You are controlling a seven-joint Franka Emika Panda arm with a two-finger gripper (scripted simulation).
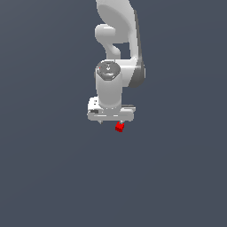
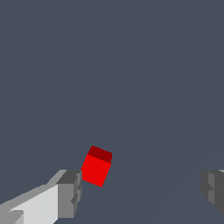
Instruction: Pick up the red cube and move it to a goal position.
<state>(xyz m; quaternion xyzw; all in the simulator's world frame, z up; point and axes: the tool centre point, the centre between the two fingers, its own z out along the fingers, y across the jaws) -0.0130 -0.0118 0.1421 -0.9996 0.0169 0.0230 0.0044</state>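
A plain dark grey-blue surface [image 1: 48, 177] fills both views, with no other object on it around the arm.

The white Panda arm [image 1: 119, 40] comes down from the top of the exterior view, its wrist pointing down toward the surface. At its lower end sits the wide white hand with the jaws [image 1: 111, 120] below it.

In the wrist view the 2 grey fingertips [image 2: 70, 192] stand wide apart, 1 at each side of the picture, with bare surface between them. The jaws are spread far open and hold nothing.

The red cube [image 2: 97, 167] is the only small thing in the scene. In the wrist view it lies inside the gap but not centred: it is just beside the fingertip on the white finger, close to touching it, and well apart from the other fingertip. It looks turned at an angle to the fingers. In the exterior view the red cube [image 1: 119, 127] shows just under the hand, toward the exterior view's right end of it. Whether it rests on the surface cannot be told.
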